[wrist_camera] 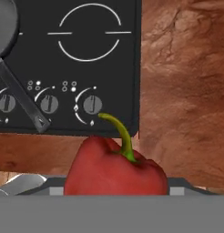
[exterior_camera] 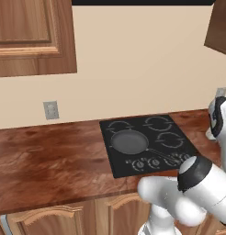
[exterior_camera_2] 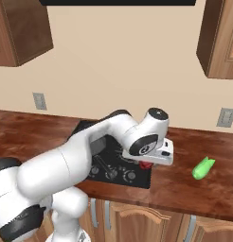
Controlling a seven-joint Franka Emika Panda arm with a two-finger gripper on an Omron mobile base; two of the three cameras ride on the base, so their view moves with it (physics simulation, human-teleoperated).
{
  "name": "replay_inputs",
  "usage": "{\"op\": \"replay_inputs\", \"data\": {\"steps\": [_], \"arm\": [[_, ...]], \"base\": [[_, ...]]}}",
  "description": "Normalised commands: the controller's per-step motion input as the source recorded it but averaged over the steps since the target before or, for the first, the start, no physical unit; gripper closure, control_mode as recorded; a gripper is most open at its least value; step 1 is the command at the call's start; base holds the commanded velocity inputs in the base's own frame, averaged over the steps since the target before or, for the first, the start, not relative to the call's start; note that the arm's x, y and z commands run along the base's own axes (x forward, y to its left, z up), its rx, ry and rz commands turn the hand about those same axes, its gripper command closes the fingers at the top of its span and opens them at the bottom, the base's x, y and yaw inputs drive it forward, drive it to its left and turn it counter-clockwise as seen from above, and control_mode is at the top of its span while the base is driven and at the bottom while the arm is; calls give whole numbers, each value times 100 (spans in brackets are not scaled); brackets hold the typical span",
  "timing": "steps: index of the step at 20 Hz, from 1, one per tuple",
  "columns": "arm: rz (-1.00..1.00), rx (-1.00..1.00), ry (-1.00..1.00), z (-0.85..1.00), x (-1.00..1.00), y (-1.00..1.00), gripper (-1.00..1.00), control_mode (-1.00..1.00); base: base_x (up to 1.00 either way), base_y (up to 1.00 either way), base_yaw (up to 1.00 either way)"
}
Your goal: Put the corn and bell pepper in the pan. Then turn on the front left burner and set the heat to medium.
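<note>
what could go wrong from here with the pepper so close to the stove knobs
1. The bell pepper is held up in the gripper, just off the cooktop's front right corner. If the grip is loose, moving now might drop it.
2. The knobs and pan handle lie on the way, so a low carry could bump them.
3. The corn lies farther right on the counter, still needing its own trip.
</note>
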Motion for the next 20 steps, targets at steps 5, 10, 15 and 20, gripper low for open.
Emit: {"op": "replay_inputs", "data": {"steps": [5,10,15,20], "arm": [[-16,-11,0,35,48,100,100,-100],[-14,-12,0,40,52,100,100,-100],[-4,-7,2,14,49,88,100,-100],[6,0,4,0,67,31,100,-100]], "base": [[0,0,0],[0,0,0],[0,0,0],[0,0,0]]}}
